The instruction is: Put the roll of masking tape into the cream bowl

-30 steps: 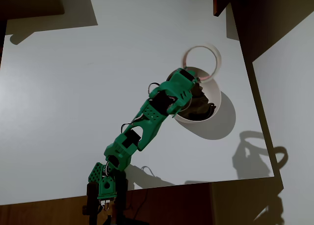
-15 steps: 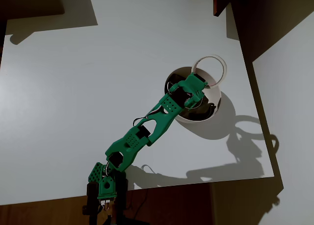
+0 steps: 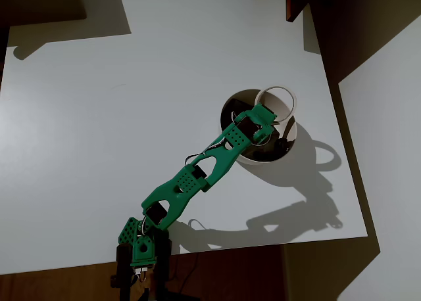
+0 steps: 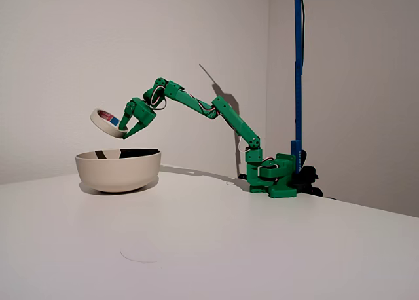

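Roll of masking tape (image 4: 108, 123) tilted above cream bowl (image 4: 118, 171)

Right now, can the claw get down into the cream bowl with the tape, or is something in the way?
Probably yes. The claw holds the roll of masking tape just above the cream bowl, over its far rim in the overhead view. Nothing sits between them.

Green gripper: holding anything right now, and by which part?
Yes. The green gripper holds the off-white ring of masking tape by one side of its ring wall, tilted, above the cream round bowl and clear of it.
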Tool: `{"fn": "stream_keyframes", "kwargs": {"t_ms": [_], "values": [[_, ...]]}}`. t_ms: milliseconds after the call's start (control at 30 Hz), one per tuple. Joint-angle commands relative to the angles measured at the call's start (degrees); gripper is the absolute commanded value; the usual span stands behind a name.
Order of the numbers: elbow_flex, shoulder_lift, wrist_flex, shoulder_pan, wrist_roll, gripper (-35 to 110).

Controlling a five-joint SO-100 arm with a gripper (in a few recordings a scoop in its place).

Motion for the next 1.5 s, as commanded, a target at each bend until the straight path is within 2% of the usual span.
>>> {"fn": "stream_keyframes", "kwargs": {"t_ms": [0, 633, 1000, 1167, 1467], "values": [[-3.3, 2.0, -0.9, 1.1, -0.7, -8], [-3.3, -2.5, -2.2, 4.1, -1.0, -8], [-3.3, -2.7, 0.4, 4.5, -0.2, -8], [-3.3, -1.1, 0.5, 3.7, 1.8, 13], [-3.3, -0.2, 1.1, 2.7, 2.5, 13]]}}
